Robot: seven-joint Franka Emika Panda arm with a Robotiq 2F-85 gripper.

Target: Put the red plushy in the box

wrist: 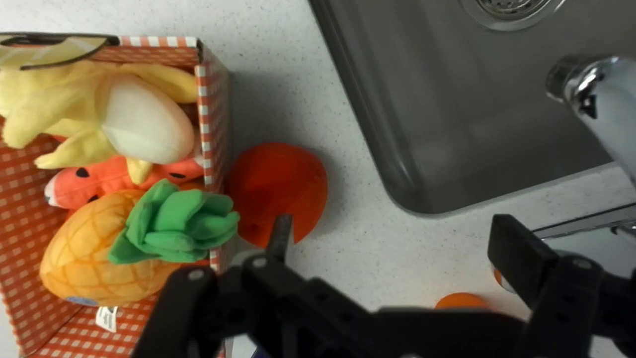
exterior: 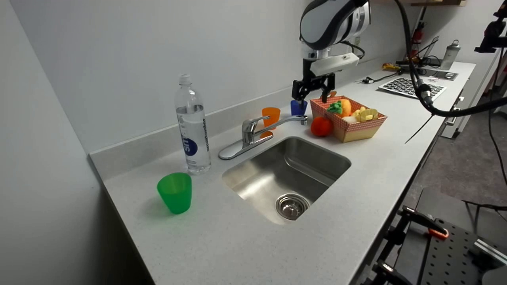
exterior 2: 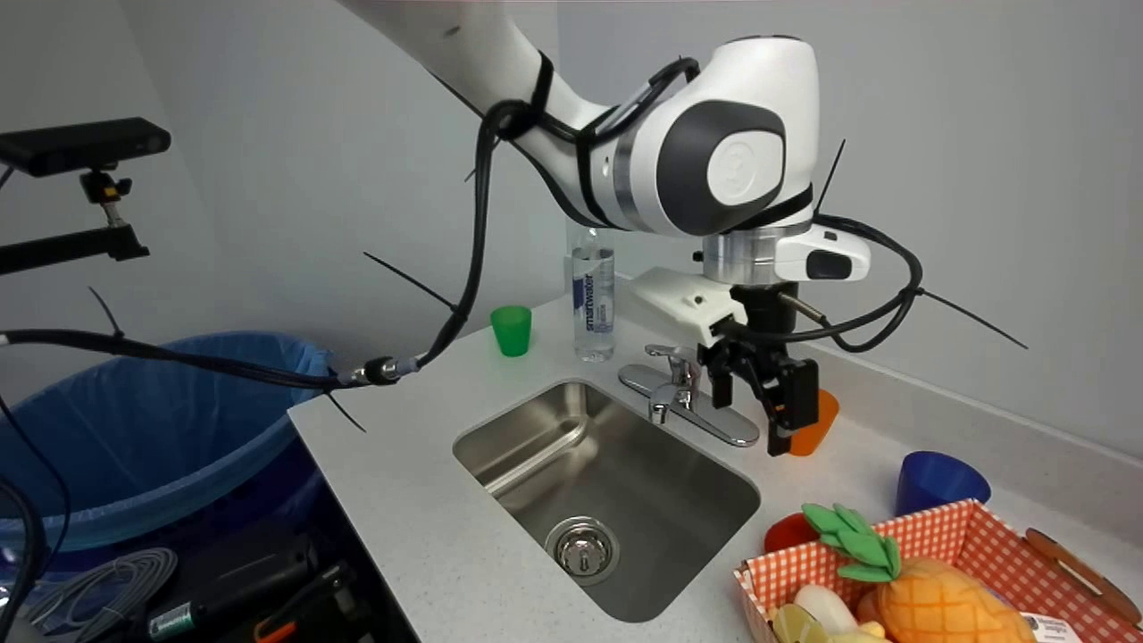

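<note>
The red plushy (exterior: 321, 126) is a round red soft toy on the counter, right beside the box and near the sink's corner. In an exterior view it is partly hidden behind the box wall (exterior 2: 789, 532), and the wrist view shows it from above (wrist: 280, 184). The box (exterior: 358, 134) is light brown outside with a red-and-white checkered lining (exterior 2: 933, 534); its near wall shows in the wrist view (wrist: 216, 109). My gripper (exterior: 312, 99) is open and empty, raised above the counter. In the wrist view the gripper (wrist: 392, 219) has its left finger overlapping the plushy's lower edge.
The box holds a pineapple plush (wrist: 99, 248) and yellow toys. The steel sink (exterior: 285, 178) and faucet (exterior: 249, 132) are close by. An orange cup (exterior: 271, 115) and a blue cup (exterior: 298, 107) stand by the wall. A water bottle (exterior: 194, 134) and green cup (exterior: 176, 192) stand farther off.
</note>
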